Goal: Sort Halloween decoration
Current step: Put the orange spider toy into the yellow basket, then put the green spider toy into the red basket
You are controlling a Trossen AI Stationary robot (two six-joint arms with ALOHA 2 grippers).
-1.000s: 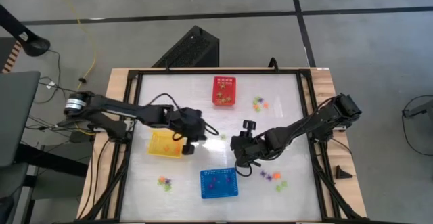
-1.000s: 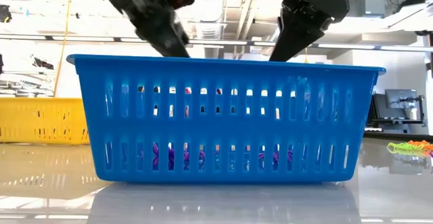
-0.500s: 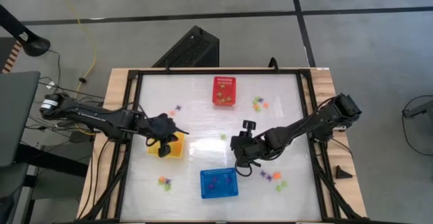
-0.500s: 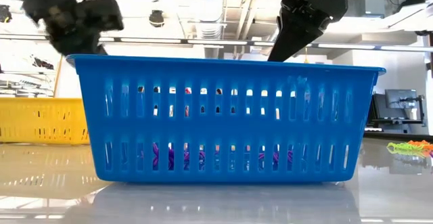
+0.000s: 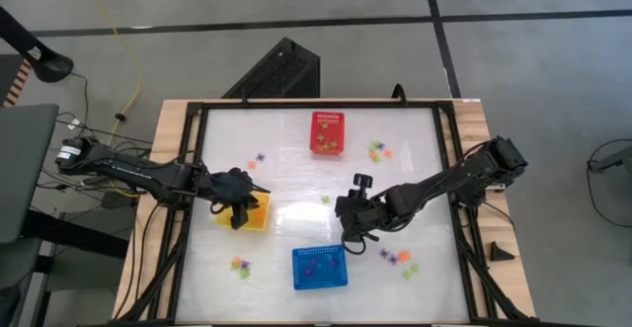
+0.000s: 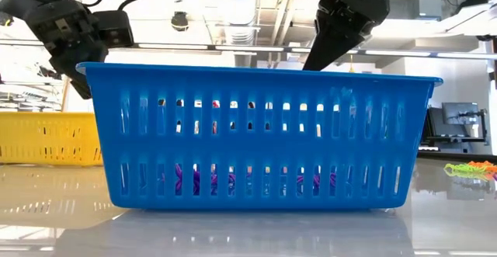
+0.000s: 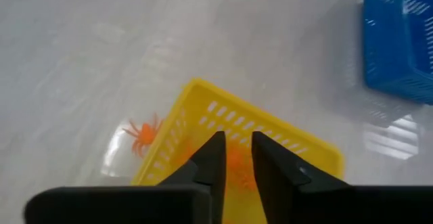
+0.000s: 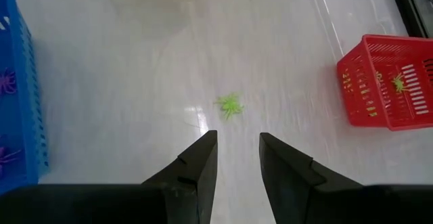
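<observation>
The left pincer (image 7: 233,158) hung over the yellow perforated plastic basket (image 7: 284,139), its fingers parted by a narrow gap with an orange plastic spider trinket (image 7: 236,162) showing between them; whether it was gripped could not be told. Another orange spider (image 7: 141,134) lay on the glossy white desk (image 7: 101,55) just outside that basket's wall. The right pincer (image 8: 237,158) stood partly open and empty above the desk, a light green spider trinket (image 8: 230,105) just ahead of its tips, the red perforated basket (image 8: 389,82) farther off and the blue perforated basket (image 8: 17,95) beside it. No writing was legible.
</observation>
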